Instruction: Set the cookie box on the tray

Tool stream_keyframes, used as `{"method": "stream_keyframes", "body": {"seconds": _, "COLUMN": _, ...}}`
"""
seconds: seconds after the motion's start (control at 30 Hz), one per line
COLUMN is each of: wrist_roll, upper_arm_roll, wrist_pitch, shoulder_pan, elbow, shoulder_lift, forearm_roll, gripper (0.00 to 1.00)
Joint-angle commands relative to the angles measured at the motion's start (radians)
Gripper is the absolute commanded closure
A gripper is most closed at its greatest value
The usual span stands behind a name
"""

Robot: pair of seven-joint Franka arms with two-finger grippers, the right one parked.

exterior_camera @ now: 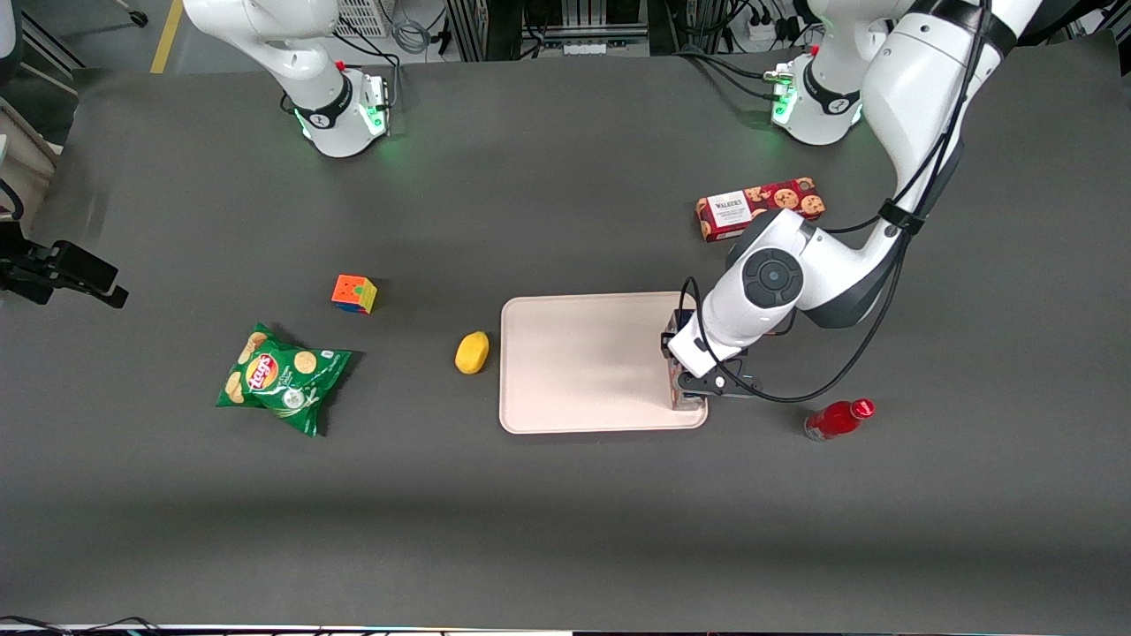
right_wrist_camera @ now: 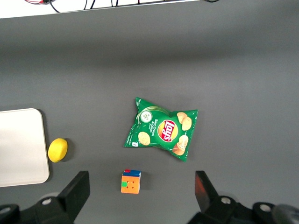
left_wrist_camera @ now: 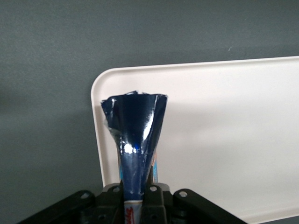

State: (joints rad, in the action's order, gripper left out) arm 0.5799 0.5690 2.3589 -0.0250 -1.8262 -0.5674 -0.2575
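My left gripper [exterior_camera: 687, 387] hangs over the corner of the tray [exterior_camera: 574, 362] that lies nearest the front camera, toward the working arm's end. It is shut on the cookie box [left_wrist_camera: 135, 140], a long navy-blue box held endwise between the fingers [left_wrist_camera: 148, 189]. The box's torn-looking end points toward the front camera over the pale tray [left_wrist_camera: 224, 140] close to its rounded corner. From the front, the arm hides nearly all of the cookie box [exterior_camera: 679, 397]. Whether the box touches the tray I cannot tell.
A red box printed with chocolate-chip cookies [exterior_camera: 760, 208] lies farther from the front camera than the tray. A red bottle [exterior_camera: 839, 419] lies beside the gripper. Toward the parked arm's end lie a lemon [exterior_camera: 472, 352], a colour cube [exterior_camera: 354, 293] and a green chips bag [exterior_camera: 281, 378].
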Motion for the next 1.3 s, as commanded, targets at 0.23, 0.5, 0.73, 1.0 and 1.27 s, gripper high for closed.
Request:
{"method": "stream_keyframes", "body": {"seconds": 0.23, "wrist_roll": 0.052, "upper_arm_roll": 0.003, "wrist_pitch": -0.255, "shoulder_pan": -0.009, "elbow": 0.094, "shoulder_lift": 0.128, "forearm_roll": -0.003, "gripper": 0.00}}
{"method": "stream_keyframes", "body": {"seconds": 0.5, "wrist_roll": 0.071, "upper_arm_roll": -0.021, "wrist_pitch": -0.666, "shoulder_pan": -0.024, "elbow": 0.278, "shoulder_lift": 0.290, "forearm_roll": 0.023, "gripper": 0.00}}
{"method": "stream_keyframes", "body": {"seconds": 0.73, "wrist_roll": -0.073, "upper_arm_roll": -0.130, "wrist_pitch": -1.010, "shoulder_pan": -0.027, "elbow": 0.583, "shoulder_lift": 0.340, "forearm_roll": 0.083, "gripper": 0.00}}
{"method": "stream_keyframes", "body": {"seconds": 1.0, "wrist_roll": -0.562, "upper_arm_roll": -0.339, "wrist_pitch": -1.212, "shoulder_pan": -0.038, "elbow": 0.612, "shoulder_lift": 0.460, "forearm_roll": 0.092, "gripper": 0.00}}
{"method": "stream_keyframes", "body": {"seconds": 1.27, "wrist_roll": -0.698, "upper_arm_roll": -0.474, "wrist_pitch": -0.944, "shoulder_pan": -0.039, "elbow": 0.218, "shoulder_lift": 0.648, "forearm_roll": 0.187, "gripper": 0.00}}
